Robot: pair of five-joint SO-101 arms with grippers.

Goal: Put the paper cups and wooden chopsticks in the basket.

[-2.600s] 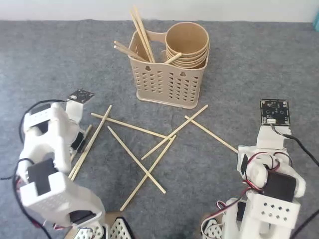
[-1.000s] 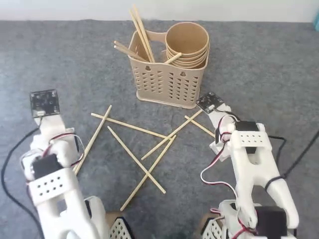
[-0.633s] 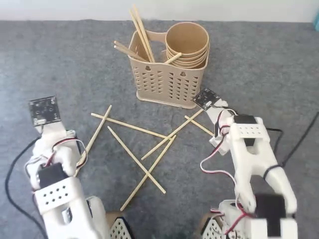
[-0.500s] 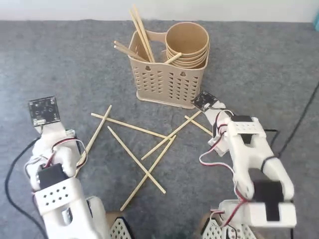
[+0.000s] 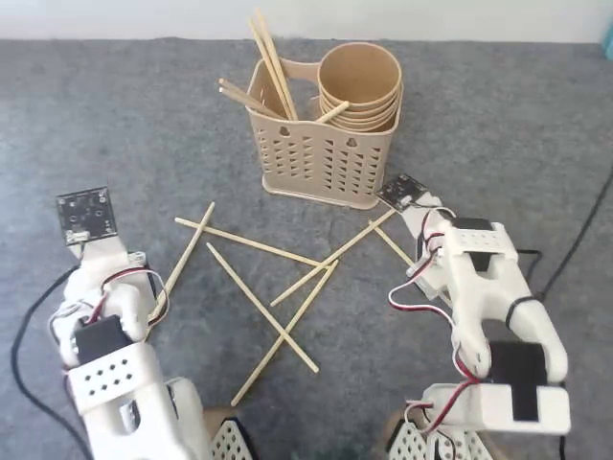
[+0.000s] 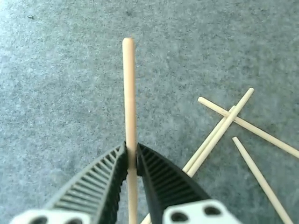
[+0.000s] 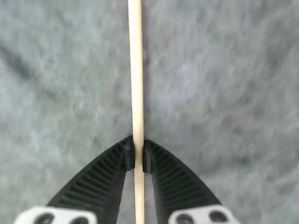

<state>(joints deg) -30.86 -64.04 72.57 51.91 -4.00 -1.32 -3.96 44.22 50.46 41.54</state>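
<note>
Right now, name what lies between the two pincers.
Several loose chopsticks lie crossed on the carpet between the left pincer and right pincer, seen in the high view.

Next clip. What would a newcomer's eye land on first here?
The beige basket at the table's far side holds stacked paper cups and upright chopsticks, while loose chopsticks lie crisscrossed on the grey mat before it. In the wrist views, the left gripper is shut on one chopstick and the right gripper on another chopstick.
</note>
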